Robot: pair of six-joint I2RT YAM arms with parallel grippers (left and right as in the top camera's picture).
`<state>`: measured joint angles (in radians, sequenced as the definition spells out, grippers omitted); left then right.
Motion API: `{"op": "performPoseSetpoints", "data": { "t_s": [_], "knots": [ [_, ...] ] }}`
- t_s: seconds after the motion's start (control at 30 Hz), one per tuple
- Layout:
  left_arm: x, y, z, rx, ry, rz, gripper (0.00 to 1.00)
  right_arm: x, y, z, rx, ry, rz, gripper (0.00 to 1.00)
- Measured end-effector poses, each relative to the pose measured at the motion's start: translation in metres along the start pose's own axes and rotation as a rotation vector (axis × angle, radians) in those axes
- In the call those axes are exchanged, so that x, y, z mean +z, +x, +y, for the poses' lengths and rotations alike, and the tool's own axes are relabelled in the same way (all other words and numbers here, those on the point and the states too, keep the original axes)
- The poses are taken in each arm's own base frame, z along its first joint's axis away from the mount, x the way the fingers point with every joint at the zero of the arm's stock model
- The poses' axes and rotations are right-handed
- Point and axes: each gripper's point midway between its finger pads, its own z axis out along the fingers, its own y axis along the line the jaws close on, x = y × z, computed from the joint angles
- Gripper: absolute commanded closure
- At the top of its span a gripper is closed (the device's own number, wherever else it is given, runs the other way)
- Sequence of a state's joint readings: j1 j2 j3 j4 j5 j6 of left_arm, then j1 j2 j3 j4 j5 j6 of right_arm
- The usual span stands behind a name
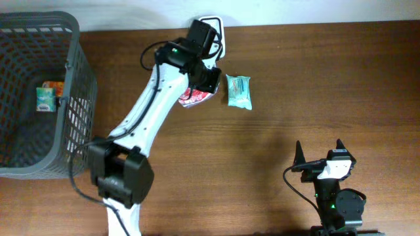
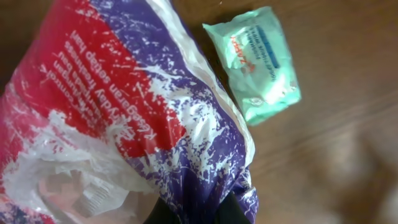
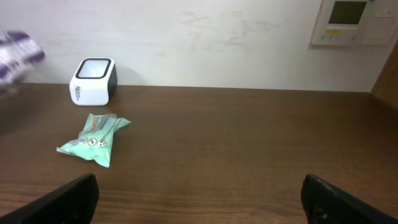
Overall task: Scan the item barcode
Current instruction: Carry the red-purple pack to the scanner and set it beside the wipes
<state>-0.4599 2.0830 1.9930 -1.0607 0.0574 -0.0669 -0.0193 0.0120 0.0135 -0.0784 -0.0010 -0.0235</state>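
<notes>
One red, white and purple packet (image 2: 124, 112) hangs clenched in the left hand (image 1: 205, 81), lifted over the counter (image 1: 315, 78) just on the near side of the white scanner (image 3: 93, 81) at the far edge. Its barcode is not visible. I judge it should be set down on the counter. A green pack (image 1: 239, 91) lies just right. The right hand (image 1: 319, 149) rests released, near right.
</notes>
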Motion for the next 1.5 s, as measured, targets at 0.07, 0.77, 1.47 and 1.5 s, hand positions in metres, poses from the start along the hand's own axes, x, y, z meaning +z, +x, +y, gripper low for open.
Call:
{"op": "performPoseSetpoints", "data": {
  "t_s": [0.07,0.77,1.47,1.5],
  "knots": [
    [0.025,-0.003,-0.003,0.027,0.004,0.003,1.0,0.0,0.0,0.0,0.001,0.0,0.0,0.01],
    [0.113,0.023,-0.024,0.223,-0.016,0.116,0.88,0.0,0.0,0.0,0.0,0.0,0.0,0.01],
    [0.011,-0.028,-0.059,0.222,-0.005,0.026,0.33,0.0,0.0,0.0,0.001,0.0,0.0,0.01],
    [-0.004,-0.036,-0.056,0.21,-0.006,-0.003,0.32,0.0,0.0,0.0,0.001,0.0,0.0,0.01]
  ]
}}
